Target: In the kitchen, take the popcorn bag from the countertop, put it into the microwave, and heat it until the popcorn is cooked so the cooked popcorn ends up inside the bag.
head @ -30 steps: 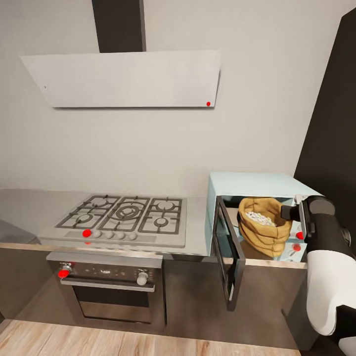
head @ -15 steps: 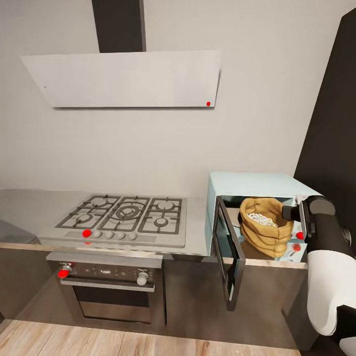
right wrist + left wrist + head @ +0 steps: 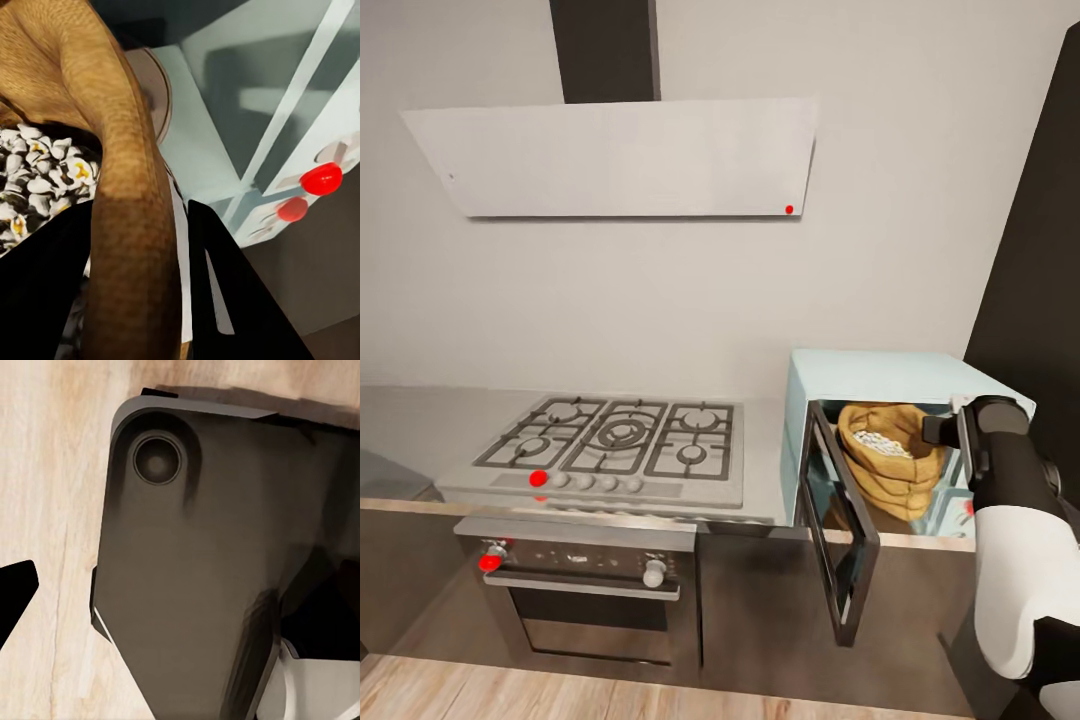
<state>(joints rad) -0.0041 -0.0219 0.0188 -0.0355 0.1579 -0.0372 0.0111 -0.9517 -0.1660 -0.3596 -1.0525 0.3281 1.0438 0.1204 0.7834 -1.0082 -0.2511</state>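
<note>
Popcorn bag gripped inside the open microwave.

From the left: gas hob (image 3: 615, 440) on the countertop (image 3: 420, 415), then the mint microwave (image 3: 880, 375) with its door (image 3: 840, 525) swung wide. Inside sits the popcorn bag (image 3: 888, 460), white popcorn (image 3: 882, 443) showing at its mouth. The right gripper (image 3: 139, 292) clamps the bag's rolled rim between its fingers. The left gripper's jaw state cannot be told.

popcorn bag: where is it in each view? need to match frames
Head view: popcorn bag sits inside the open microwave, lower right, beside the right arm.
Left wrist view: no bag; wood floor and a dark part of the robot.
Right wrist view: the bag's rolled rim runs between the right gripper fingers, popcorn inside.
Shared landmark: the microwave's red dot, in the head view at.
</note>
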